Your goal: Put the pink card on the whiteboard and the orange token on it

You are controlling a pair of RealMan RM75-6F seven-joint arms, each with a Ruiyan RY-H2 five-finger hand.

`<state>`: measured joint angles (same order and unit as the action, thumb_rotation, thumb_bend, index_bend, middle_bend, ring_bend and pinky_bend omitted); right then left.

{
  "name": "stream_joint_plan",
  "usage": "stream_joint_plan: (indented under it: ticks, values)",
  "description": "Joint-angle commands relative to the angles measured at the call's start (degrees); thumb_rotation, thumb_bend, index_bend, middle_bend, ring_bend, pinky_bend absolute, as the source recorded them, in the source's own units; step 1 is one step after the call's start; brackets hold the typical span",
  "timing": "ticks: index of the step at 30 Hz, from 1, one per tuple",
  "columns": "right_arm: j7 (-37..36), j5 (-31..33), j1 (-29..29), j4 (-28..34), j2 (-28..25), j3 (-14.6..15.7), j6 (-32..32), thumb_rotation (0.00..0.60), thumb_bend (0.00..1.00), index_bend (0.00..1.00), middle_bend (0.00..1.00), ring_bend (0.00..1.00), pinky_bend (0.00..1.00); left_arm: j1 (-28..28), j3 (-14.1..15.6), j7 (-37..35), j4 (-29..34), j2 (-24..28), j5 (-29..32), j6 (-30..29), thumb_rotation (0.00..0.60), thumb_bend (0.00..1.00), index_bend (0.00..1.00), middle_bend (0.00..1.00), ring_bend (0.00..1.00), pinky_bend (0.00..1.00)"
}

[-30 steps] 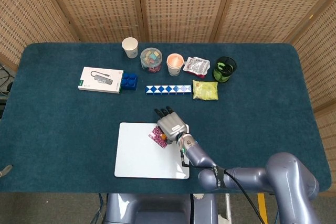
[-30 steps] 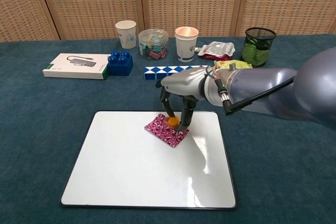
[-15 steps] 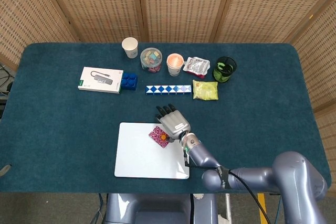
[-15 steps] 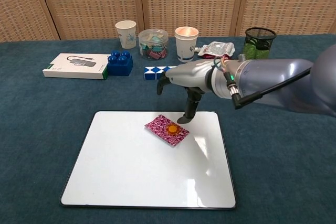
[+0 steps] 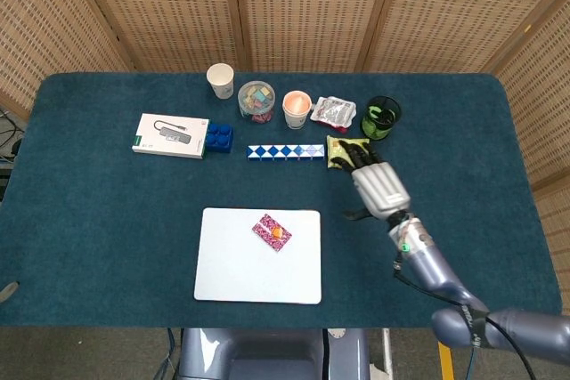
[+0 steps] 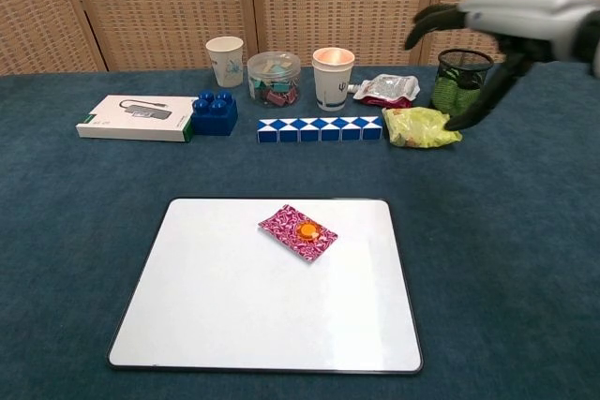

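Pink with a busy magenta pattern, the pink card [image 5: 272,232] [image 6: 298,232] is a small flat rectangle lying on the whiteboard [image 5: 232,273] [image 6: 206,325], and the round orange token [image 5: 278,234] [image 6: 307,230] sits on top of it, toward the end nearer the right hand. The card lies skewed to the board's edges: in the head view its long axis runs diagonally from upper left to lower right, the lower end pointing toward the arm's side of the worktop [image 5: 107,220].

Card and token lie well apart from the right hand [image 5: 379,186] [image 6: 487,35], off to its left and nearer the robot. The hand hangs above the worktop with its fingers [image 5: 359,157] spread and nothing in them, fingertips over the yellow-green snack bag [image 5: 346,152] [image 6: 420,126] and close to the green mesh cup [image 5: 381,117] [image 6: 459,81].

Half a second ago this hand hovered at the board's far right corner, just beside the card; it has since lifted and swung away to the right, clear of the board. Card and token have stayed where they lay. Only a bit of the left hand shows, at the head view's left edge.
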<state>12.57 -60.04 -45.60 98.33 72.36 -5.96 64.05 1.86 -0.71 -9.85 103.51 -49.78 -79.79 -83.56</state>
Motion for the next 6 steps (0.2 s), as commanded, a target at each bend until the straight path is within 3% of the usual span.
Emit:
stream_joint_plan:
  ticks: [1,6]
  values:
    - [-14.7,-7.9,11.3,-6.8,-5.0,4.2,8.6,0.600,0.00,0.03,0.00,0.00,0.00,0.1,0.2,0.8,0.3,-0.1,-0.7,-0.4,0.600,0.00,0.00,0.00,0.00,0.00]
    - [-25.7,-11.8,18.4,-14.5,-3.6,5.8,13.7,0.600,0.00,0.00,0.00,0.00,0.00,0.4,0.7,2.6,1.0,-0.5,-1.9,-1.4,0.600,0.00,0.00,0.00,0.00,0.00]
